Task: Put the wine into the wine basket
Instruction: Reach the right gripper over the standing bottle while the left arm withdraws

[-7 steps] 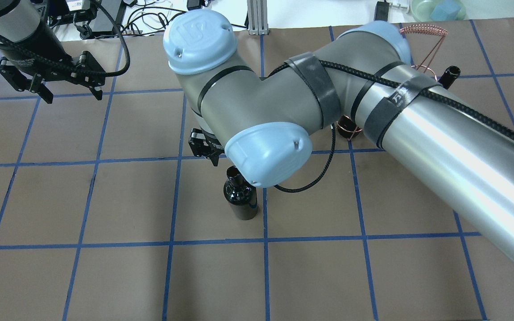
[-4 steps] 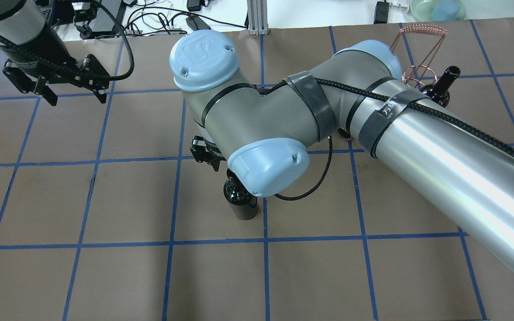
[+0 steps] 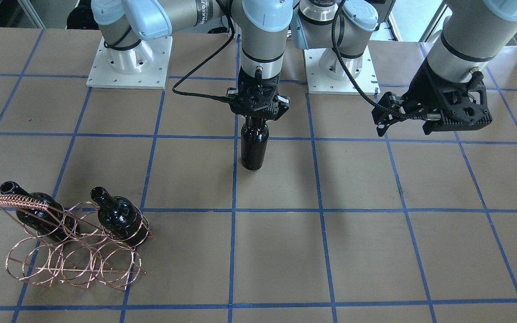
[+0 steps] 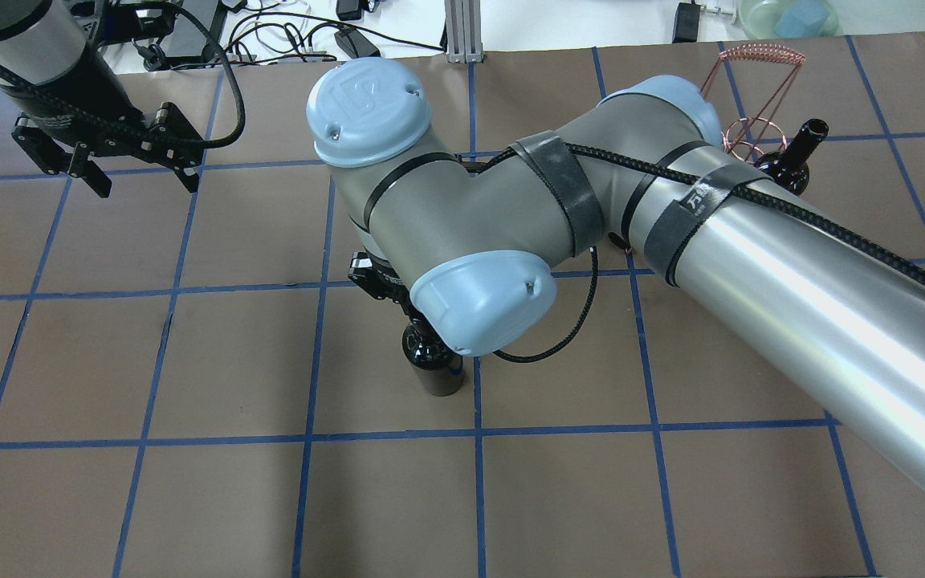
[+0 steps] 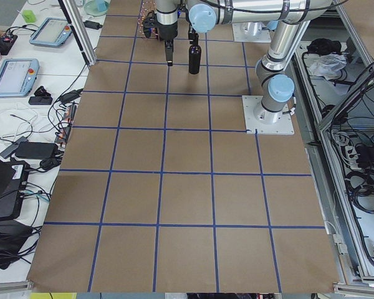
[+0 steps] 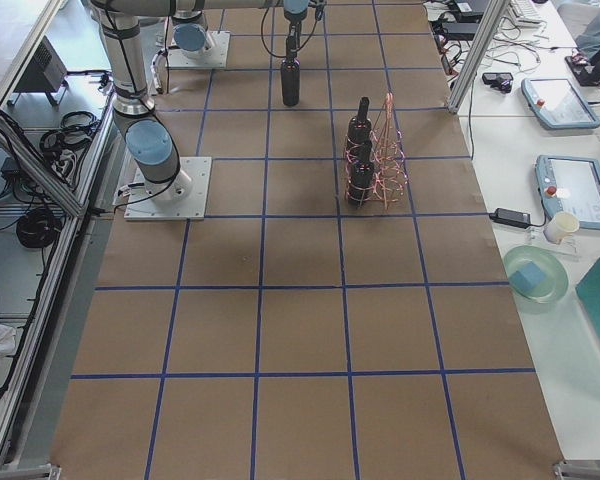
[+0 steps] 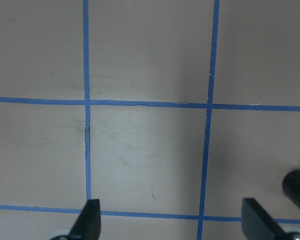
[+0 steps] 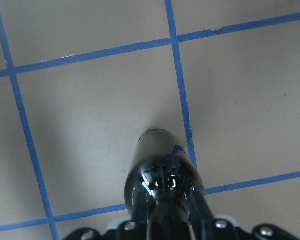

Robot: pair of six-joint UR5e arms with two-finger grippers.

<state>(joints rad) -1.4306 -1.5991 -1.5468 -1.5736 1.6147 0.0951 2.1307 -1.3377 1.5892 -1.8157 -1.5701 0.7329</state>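
On table [image 3: 375,251], wine [image 3: 254,150] upright w/ right hand [image 3: 257,117] closing on neck.

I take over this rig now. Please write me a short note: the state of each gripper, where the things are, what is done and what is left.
The left gripper is open and empty, above the bare table, away from the job.
The right gripper is closing on the neck of the wine, which is upright near the table's middle. It is not lifted.
The wine basket is at the table's end on the robot's right, with two other bottles in its rings.
Done: the reach to the wine. Left: finish the grasp, carry the wine to the basket and set it into a free ring.
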